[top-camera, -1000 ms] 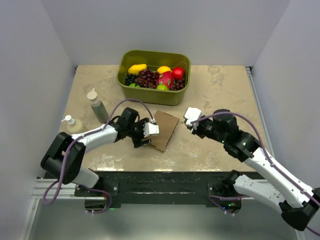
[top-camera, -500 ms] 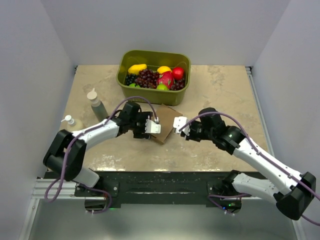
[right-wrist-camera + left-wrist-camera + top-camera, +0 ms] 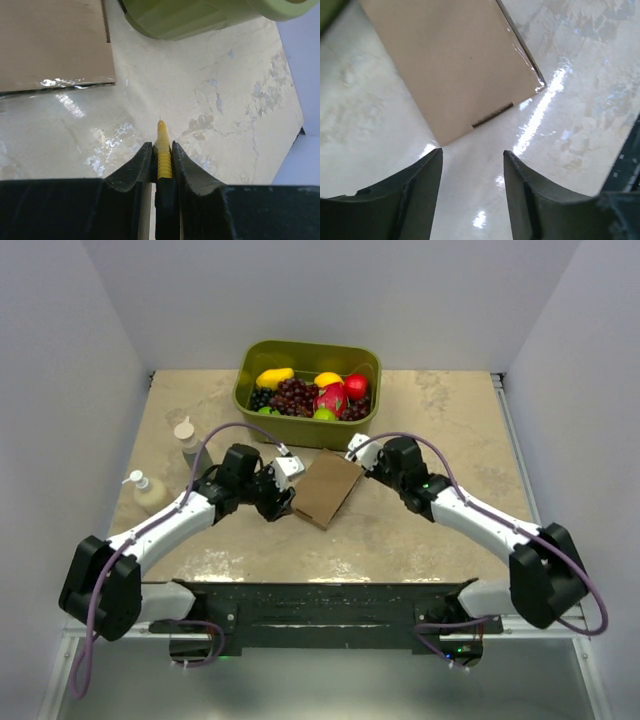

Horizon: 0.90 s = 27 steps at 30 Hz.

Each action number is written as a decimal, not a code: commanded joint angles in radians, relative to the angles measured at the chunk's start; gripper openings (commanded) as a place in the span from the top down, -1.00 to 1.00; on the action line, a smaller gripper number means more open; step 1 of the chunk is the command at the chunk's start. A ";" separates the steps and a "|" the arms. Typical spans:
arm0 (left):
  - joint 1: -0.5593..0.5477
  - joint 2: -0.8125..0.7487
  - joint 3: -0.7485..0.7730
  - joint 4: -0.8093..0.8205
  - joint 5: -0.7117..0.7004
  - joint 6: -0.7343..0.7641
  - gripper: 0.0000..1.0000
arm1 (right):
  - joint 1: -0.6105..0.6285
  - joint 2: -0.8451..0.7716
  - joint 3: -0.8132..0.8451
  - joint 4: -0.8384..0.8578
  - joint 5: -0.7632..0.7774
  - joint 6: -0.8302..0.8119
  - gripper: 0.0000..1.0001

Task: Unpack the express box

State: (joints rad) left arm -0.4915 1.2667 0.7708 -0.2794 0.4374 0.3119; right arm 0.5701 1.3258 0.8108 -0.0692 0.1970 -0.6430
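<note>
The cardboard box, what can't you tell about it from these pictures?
- Contents: the express box lies closed in every view.
- Left wrist: the top edge cuts off its far part.
- Right wrist: the right gripper hides most of the yellow tool; top view, too small.

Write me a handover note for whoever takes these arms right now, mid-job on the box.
Left gripper: open, empty, facing a corner of the box.
Right gripper: shut on a thin yellow tool, its tip over bare table beside the box.
Box: flat, closed, in front of the green tub.
Done: tool in hand.
Left: open the box and take out whatever is inside.
</note>
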 commanded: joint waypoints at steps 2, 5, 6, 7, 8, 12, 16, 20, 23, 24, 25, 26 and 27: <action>0.033 0.072 0.018 -0.001 0.127 -0.131 0.01 | -0.024 0.108 0.100 0.156 -0.020 0.011 1.00; 0.065 0.135 0.047 -0.009 0.101 -0.161 -0.11 | -0.022 0.145 0.134 0.173 -0.076 0.009 1.00; 0.073 0.146 0.051 -0.009 0.063 -0.154 -0.27 | -0.022 0.151 0.142 0.174 -0.097 -0.004 1.00; 0.088 0.155 0.059 0.003 0.043 -0.149 -0.32 | -0.019 0.153 0.165 0.161 -0.111 -0.009 1.00; 0.099 0.164 0.068 0.008 0.035 -0.145 -0.35 | -0.019 0.139 0.181 0.110 -0.117 -0.010 1.00; 0.151 0.264 0.172 0.000 0.061 -0.163 -0.46 | -0.016 -0.026 0.189 -0.068 -0.306 -0.132 1.00; 0.156 0.435 0.355 -0.058 0.135 -0.183 -0.47 | 0.045 -0.293 0.079 -0.362 -0.531 -0.531 1.00; 0.145 0.526 0.450 -0.060 0.118 -0.218 -0.48 | 0.119 -0.454 0.008 -0.572 -0.579 -0.941 1.00; 0.134 0.574 0.493 -0.064 0.096 -0.214 -0.48 | 0.155 -0.478 0.021 -0.754 -0.599 -1.208 1.00; 0.131 0.588 0.501 -0.064 0.100 -0.218 -0.48 | 0.183 -0.478 0.022 -0.789 -0.596 -1.313 1.00; 0.130 0.611 0.513 -0.064 0.096 -0.223 -0.48 | 0.198 -0.484 0.013 -0.835 -0.590 -1.355 1.00; 0.126 0.622 0.515 -0.060 0.096 -0.229 -0.47 | 0.215 -0.488 0.002 -0.848 -0.570 -1.391 1.00; 0.120 0.643 0.521 -0.058 0.101 -0.234 -0.47 | 0.246 -0.494 -0.011 -0.859 -0.562 -1.459 1.00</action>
State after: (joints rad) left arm -0.3550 1.8561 1.2392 -0.3321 0.5274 0.1135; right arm 0.7498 0.8242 0.8448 -0.7082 -0.3473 -1.7138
